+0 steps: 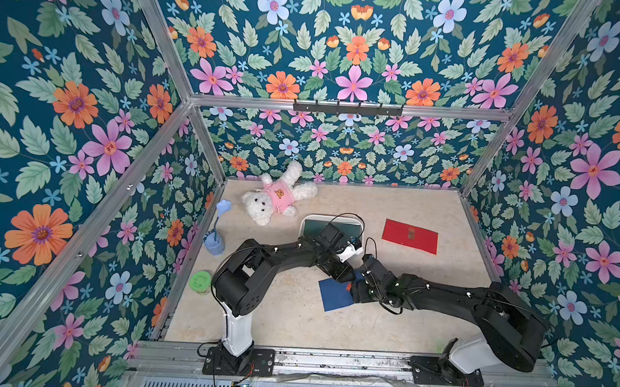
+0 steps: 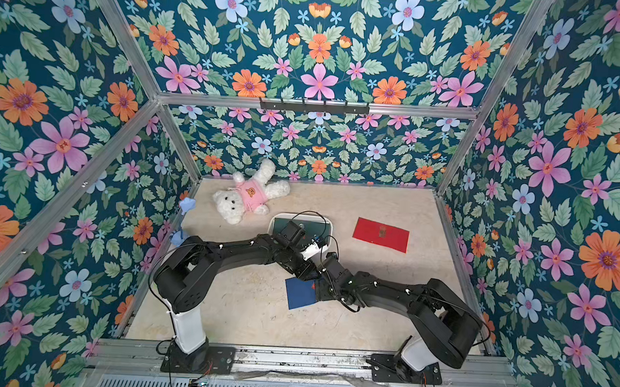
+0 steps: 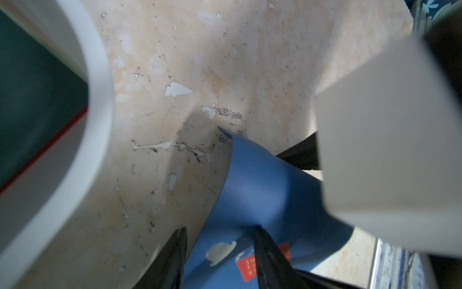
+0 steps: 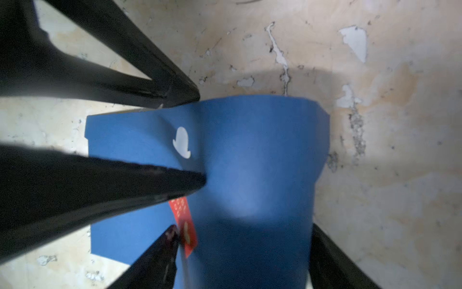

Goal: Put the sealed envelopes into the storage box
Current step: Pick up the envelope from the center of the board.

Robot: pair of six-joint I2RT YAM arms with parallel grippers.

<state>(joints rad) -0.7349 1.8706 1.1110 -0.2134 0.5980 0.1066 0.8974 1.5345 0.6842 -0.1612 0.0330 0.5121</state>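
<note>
A navy envelope (image 1: 334, 294) (image 2: 301, 292) lies near the table's middle, bowed upward between the fingers of my right gripper (image 4: 243, 226), which is part shut, one finger on the envelope's face by the seal and the other at a short edge. My left gripper (image 3: 220, 230) stands open over it. One left finger (image 4: 175, 180) presses its face beside the red seal (image 4: 182, 212), the other rests at its edge. The white storage box (image 1: 332, 217) (image 3: 100, 87) sits just behind, with a dark green envelope (image 1: 314, 225) inside and a red edge under it. A red envelope (image 1: 410, 236) (image 2: 381, 234) lies flat to the box's right.
A white teddy bear (image 1: 275, 198) lies at the back left. A blue cup with a flower (image 1: 215, 244) and a green round tub (image 1: 200, 282) stand by the left wall. Both arms cross low over the table's middle. Floral walls enclose three sides.
</note>
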